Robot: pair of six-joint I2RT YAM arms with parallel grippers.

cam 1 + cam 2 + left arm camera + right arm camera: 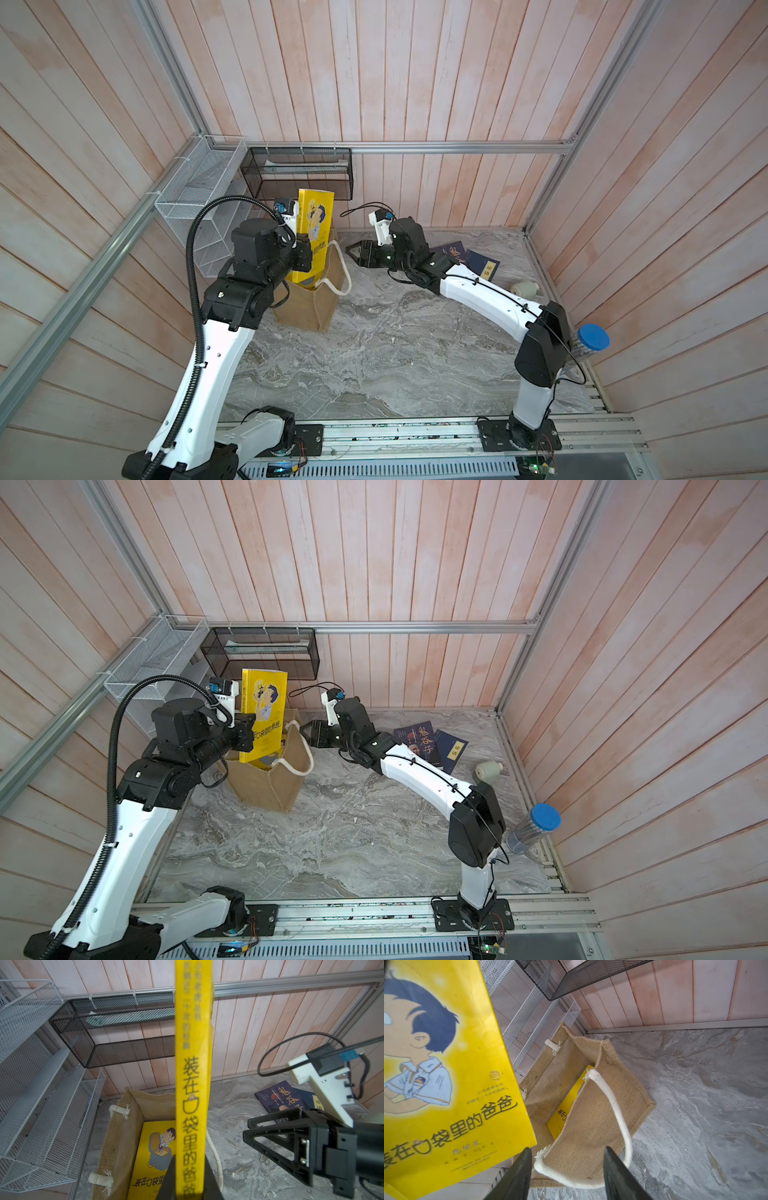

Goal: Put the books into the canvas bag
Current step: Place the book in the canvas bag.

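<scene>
Currently, in both top views, my left gripper (pixel 305 254) pinches the yellow book (pixel 316 226) by one edge. The book is upright, with its lower end at the mouth of the canvas bag (pixel 307 309). I cannot tell whether it has passed the rim. My right gripper (pixel 352 254) sits just beside the bag, near the rope handle (pixel 344 270). Two navy books (pixel 432 744) lie overlapping on the surface (pixel 395 353), well apart from the bag.

Left wrist view: jaws pressed onto the book's spine, book vertical. A second yellow book (pixel 153 1159) is already inside the bag, cover showing. The right gripper looks spread and empty.

Right wrist view: my right jaws stand apart with nothing clamped between them. The handle and the near bag wall lie beyond. That wall sags inward and narrows the mouth.

Risks, my judgement:
- The book's lower corner may catch the sagging wall or the handle and tip the soft, unsupported bag.
- If I let go while most of the book stands above the rim, it may topple out.
- My right gripper is close enough to knock the book.
</scene>
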